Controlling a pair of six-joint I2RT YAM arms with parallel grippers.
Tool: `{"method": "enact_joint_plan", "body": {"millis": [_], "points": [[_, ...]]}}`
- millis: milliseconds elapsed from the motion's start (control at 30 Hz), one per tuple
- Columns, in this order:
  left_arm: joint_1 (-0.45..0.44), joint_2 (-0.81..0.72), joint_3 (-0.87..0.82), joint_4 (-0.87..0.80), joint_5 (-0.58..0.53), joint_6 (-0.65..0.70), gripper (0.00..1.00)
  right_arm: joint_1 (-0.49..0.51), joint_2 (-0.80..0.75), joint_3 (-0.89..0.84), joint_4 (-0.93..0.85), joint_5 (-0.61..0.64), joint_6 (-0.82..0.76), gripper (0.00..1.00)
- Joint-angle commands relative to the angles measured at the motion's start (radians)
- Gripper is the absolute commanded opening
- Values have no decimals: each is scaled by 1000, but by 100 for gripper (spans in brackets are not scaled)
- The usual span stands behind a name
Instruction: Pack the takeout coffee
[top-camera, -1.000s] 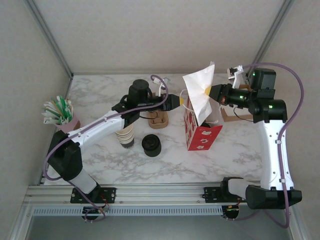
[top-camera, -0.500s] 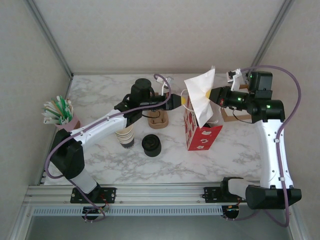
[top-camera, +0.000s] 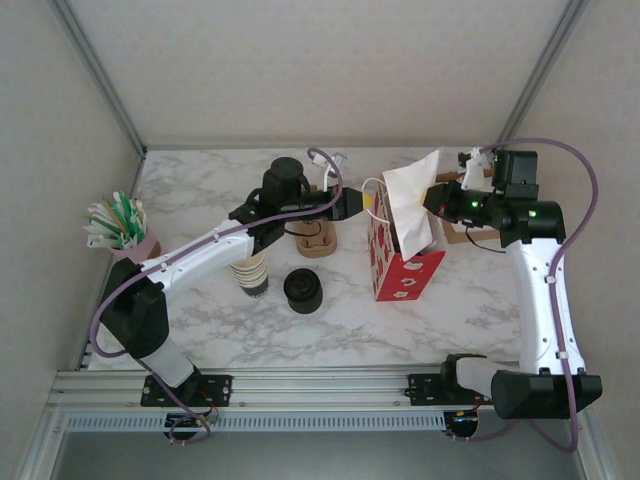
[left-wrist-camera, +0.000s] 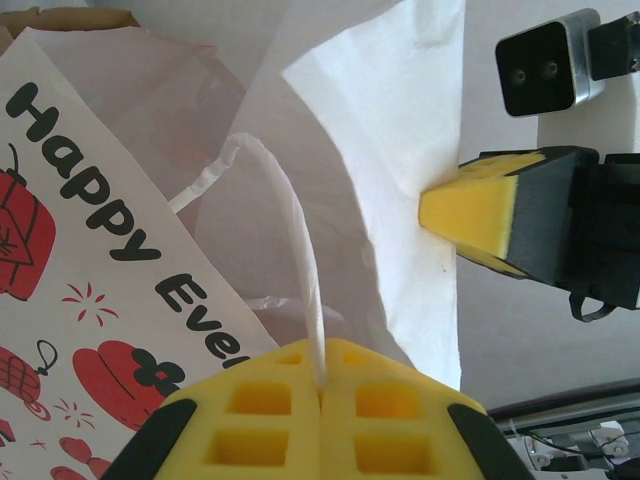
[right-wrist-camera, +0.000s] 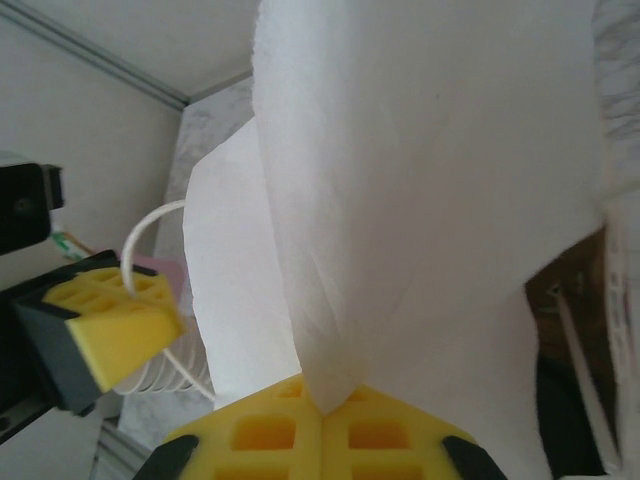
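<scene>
While both pincers work at the top of the gift bag (top-camera: 400, 270), the takeout coffee (top-camera: 302, 290) stands alone on the marble table (top-camera: 470, 300). It's lid up, on the near side & left of the bag, w/ a clear gap btwn the two. Nothing grips or touches it.

A stack of cream-rimmed cups (top-camera: 252, 272) sits just left of the coffee, partly under the L arm. A brown cardboard carrier (top-camera: 318, 240) lies beyond the coffee, toward the back wall.

L pincer (top-camera: 363, 203) is clamped tight on the bag's white twisted handle (left-wrist-camera: 295, 240). In the L wrist view the cord runs straight down into the seam btwn the yellow pads (left-wrist-camera: 260, 400), no gap showing.

R pincer (top-camera: 432, 197) is likewise closed, pinching a fold of white tissue paper (right-wrist-camera: 420, 180) that sticks up out of the bag. In the R wrist view the paper's lower tip disappears btwn the pressed-together pads (right-wrist-camera: 270, 435).

The two pincers face each other across the bag mouth, L on the left side, R on the right, tips apart w/ tissue btwn them.

The bag is upright, red & white, w/ print reading "Happy Eve…", the rest cut off.

A pink holder (top-camera: 135, 250) w/ green & white sticks is at the table's far-left edge, well apart from everything else.
</scene>
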Motion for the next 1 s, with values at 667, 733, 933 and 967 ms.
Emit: {"method": "enact_joint_plan", "body": {"millis": [667,733,933,967], "points": [[-7,-50,-19,14,-19,37,0,253,65,79,-36,620,-4,0],[-7,-50,-19,12,-19,37,0,278,77,85,-46,674,-10,0],[-7,-49,-15,8,-22,39,0,362,114,92,-80,752,-27,0],[-7,-49,-15,5,-23,41,0,374,118,89,-86,751,-27,0]]}}
